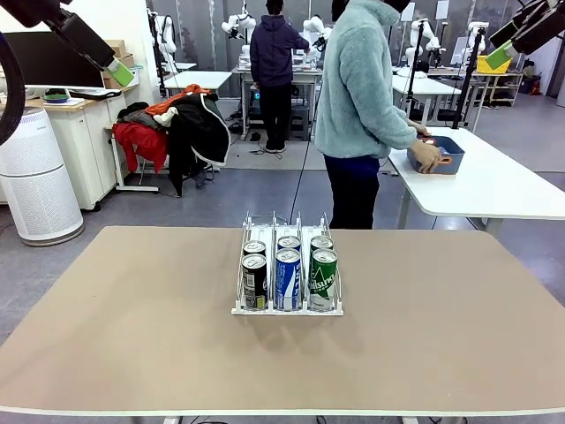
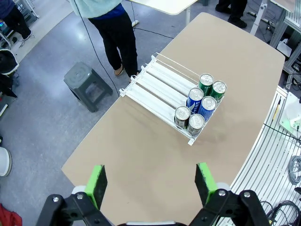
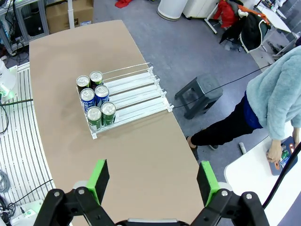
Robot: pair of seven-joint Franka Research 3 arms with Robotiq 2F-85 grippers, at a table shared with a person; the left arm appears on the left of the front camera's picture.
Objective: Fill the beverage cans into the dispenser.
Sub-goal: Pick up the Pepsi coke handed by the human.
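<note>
Beige tabletop (image 1: 132, 336), white three-lane wire dispenser rack (image 1: 287, 310) at its middle, six slim aluminium beverage cans (image 1: 288, 281) inside, paired black, blue-and-white, green against front lip, left gripper (image 2: 150, 167) and right gripper (image 3: 153, 164) both spread wide, empty, high above, person's hand (image 1: 426, 156) on dark blue plastic bin (image 1: 451, 148) behind

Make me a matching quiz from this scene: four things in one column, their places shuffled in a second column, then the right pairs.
Things:
1. black cans
2. blue-and-white cans
3. green cans
4. dark blue bin

Places:
A. middle lane of the dispenser
B. white side table, at the person's hand
C. dispenser lane on the robot's right
D. dispenser lane on the robot's left

Pairs: 1-D, 2-A, 3-C, 4-B.
</note>
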